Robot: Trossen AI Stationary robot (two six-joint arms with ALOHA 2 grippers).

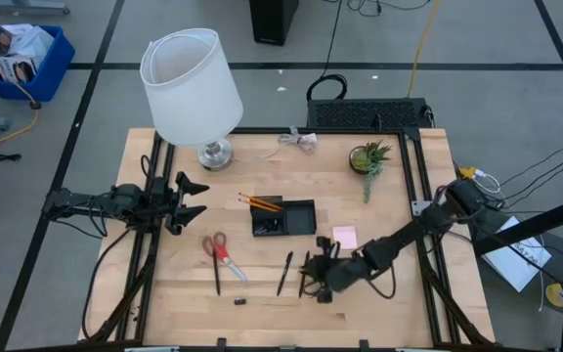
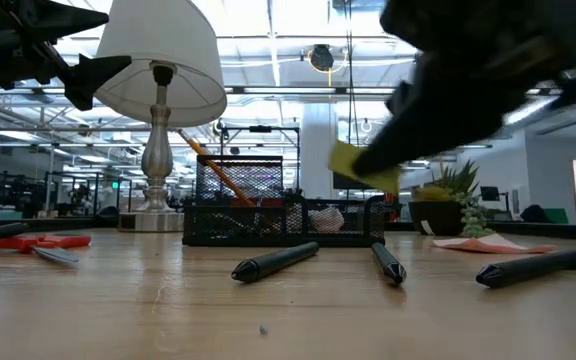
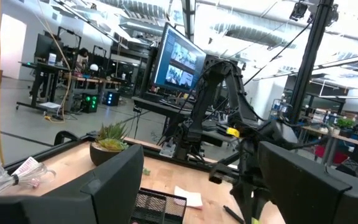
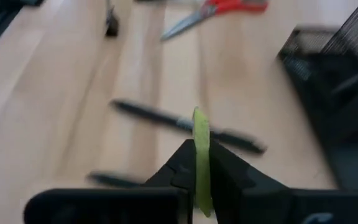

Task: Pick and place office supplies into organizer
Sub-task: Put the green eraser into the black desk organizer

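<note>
The organizer [image 1: 283, 217], a low black mesh tray, sits near the middle of the wooden table [image 1: 164, 293], and everything else is placed from it; two orange pencils [image 1: 260, 202] lean out of its left end, tips toward the lamp [image 1: 192, 90], which stands well behind and to the left of the organizer; the potted plant [image 1: 368, 158] stands behind and to its right; the pink sticky-note pad [image 1: 345, 237] lies just beside the organizer's right front corner, flat on the wood; the red-handled scissors [image 1: 218, 252] lie in front of the organizer and to its left, with a tiny dark bit [image 1: 241, 301] farther forward; a black pen [image 1: 285, 273] lies in front of the organizer, slanted, and the low view shows further pens [image 2: 275, 260] on the table before the mesh wall; the right gripper [image 1: 313, 277] hovers low over the table in front of the organizer, just right of the slanted pen, and its fingers are closed tight on a thin yellow-green slip [image 4: 201, 158], held edge-on between the pads, which the low view shows as a yellow patch [image 2: 360, 168] raised above the table; the left gripper [image 1: 195, 198] waits well to the left of the organizer, near the table's left edge, its fingers spread apart and holding nothing.
</note>
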